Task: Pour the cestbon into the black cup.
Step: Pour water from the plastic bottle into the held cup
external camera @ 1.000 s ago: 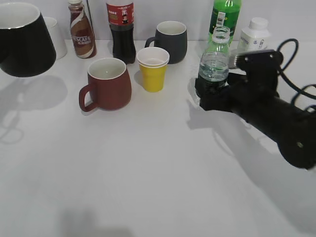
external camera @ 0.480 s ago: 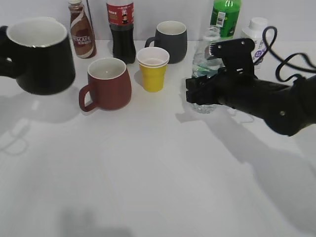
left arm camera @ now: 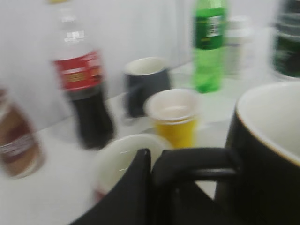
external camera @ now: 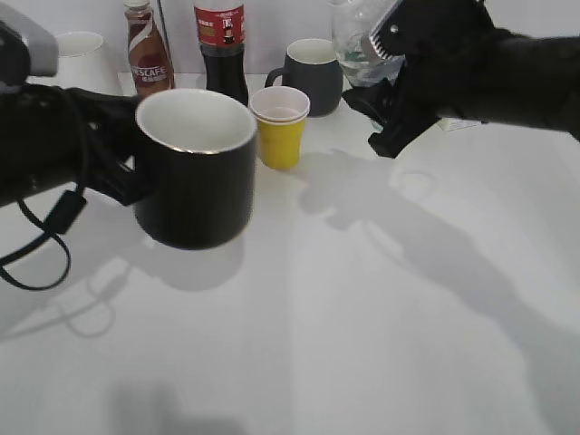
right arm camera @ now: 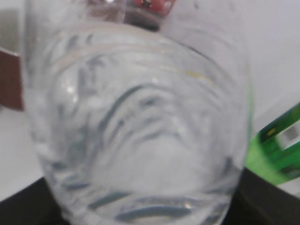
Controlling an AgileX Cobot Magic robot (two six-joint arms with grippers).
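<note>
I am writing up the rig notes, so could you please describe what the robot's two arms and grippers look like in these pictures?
Both arms are matte black and bulky. The left arm has a light grey block near its top and a thin black cable looping below it. The right gripper is black and angular, with a pale ridged strip near its wrist. No lettering or markings are legible.

Readable text: "NESCAFÉ" on the brown coffee drink bottle point(external camera: 148, 56), back left. Cola bottle point(external camera: 221, 45) red label has white print, illegible. Green soda bottle point(left arm camera: 209, 44) label has white print, too blurred to read.
</note>
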